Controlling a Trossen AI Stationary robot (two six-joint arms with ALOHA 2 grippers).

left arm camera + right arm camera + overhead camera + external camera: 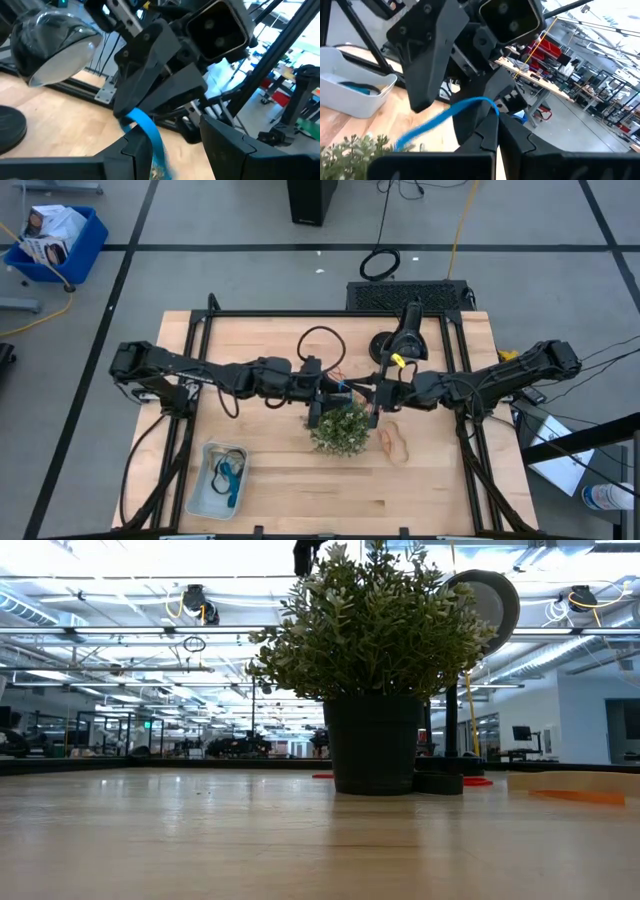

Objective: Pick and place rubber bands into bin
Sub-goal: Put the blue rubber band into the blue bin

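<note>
My two grippers meet above the potted plant (340, 428) at the table's middle. My right gripper (496, 132) is shut on a blue rubber band (445, 117). My left gripper (175, 150) faces it, open, with the band (147, 127) hanging down between its fingers, close to one of them; whether it touches that finger I cannot tell. More orange and tan rubber bands (393, 442) lie flat on the table right of the plant. The pale bin (215, 480) sits on the table's near left with blue bands in it. My right gripper pinches one end of the blue band's loop (489, 104) between its two fingertips, fingers roughly level and pointing toward the table's left. The band is lifted clear of the table and trails away from the fingertips over the plant toward my left gripper.
The plant in its dark pot (375, 745) stands directly under both grippers. A round disc on a black stand (485, 600) with a round base (383, 345) stands behind it. Black frame rails (330, 313) border the table. Bare wood lies between the plant and the bin.
</note>
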